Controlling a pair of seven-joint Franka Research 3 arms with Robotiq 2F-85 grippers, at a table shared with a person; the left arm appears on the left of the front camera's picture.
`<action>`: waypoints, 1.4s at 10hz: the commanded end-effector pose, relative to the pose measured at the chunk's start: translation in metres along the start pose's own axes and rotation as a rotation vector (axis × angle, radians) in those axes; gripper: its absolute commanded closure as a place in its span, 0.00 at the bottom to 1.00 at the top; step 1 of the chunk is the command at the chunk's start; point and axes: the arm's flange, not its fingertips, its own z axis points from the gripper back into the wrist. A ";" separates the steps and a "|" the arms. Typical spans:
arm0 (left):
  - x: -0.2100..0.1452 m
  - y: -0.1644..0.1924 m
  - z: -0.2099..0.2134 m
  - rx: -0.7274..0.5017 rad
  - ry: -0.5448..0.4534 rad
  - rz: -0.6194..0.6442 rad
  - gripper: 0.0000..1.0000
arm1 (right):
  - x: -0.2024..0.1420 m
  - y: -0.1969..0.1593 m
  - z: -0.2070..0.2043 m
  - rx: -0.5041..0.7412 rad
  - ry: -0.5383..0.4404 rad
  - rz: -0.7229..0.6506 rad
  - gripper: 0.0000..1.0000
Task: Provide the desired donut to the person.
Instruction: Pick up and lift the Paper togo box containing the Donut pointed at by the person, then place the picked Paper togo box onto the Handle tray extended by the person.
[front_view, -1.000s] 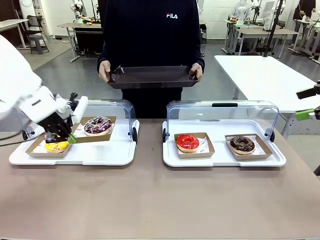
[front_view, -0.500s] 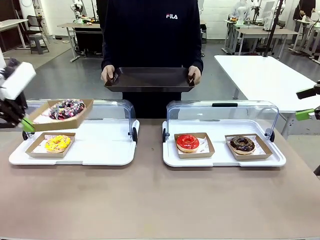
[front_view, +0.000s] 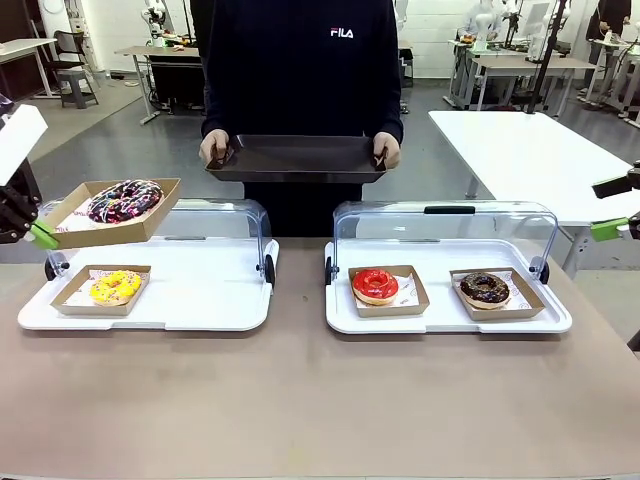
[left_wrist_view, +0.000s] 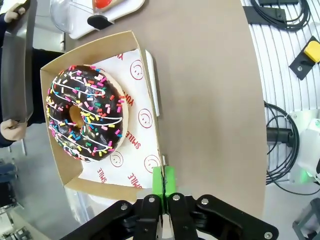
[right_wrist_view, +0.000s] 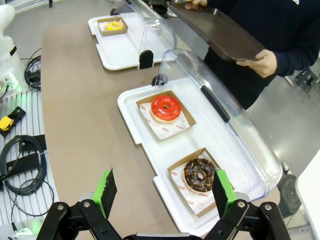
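Sprinkle-donut box (front_view: 120, 232) higher, above brown tabletop (front_view: 300, 400)

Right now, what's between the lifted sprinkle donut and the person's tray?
Front view: open air, from the sprinkle donut's box in the left gripper to the tray; the clear lid stands below.

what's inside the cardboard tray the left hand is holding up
A chocolate donut with coloured sprinkles lies on white paper printed with red smileys. The left hand pinches the cardboard tray by its edge. The paper under the donut is covered.
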 end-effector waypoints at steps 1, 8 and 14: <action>-0.001 -0.001 0.000 -0.005 0.011 0.007 1.00 | 0.000 -0.002 -0.002 0.010 -0.026 0.002 0.00; -0.001 -0.001 0.000 -0.005 0.011 0.007 1.00 | 0.000 -0.002 -0.002 0.010 -0.026 0.002 0.00; -0.001 -0.001 0.000 -0.005 0.011 0.007 1.00 | 0.000 -0.002 -0.002 0.010 -0.026 0.002 0.00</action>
